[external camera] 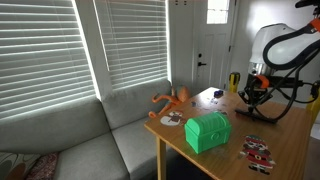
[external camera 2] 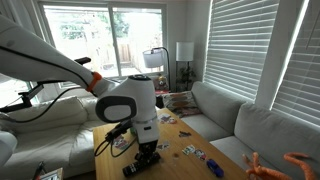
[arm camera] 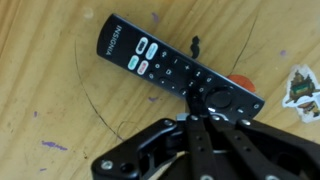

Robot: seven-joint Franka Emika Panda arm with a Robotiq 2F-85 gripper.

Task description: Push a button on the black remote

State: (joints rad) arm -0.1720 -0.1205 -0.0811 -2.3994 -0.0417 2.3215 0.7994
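Note:
The black remote lies flat and diagonal on the wooden table in the wrist view, with white and blue buttons near its upper-left end and a round pad near its lower-right end. My gripper is shut, with its fingers together. Their tips are at the edge of the round pad. In an exterior view the gripper points straight down onto the remote at the table's near corner. In an exterior view the gripper is low over the far end of the table; the remote does not show clearly there.
A green chest stands near the table's front edge. An orange toy and a white object lie by the sofa side. Stickers lie on the table. A red object and a sticker lie beside the remote.

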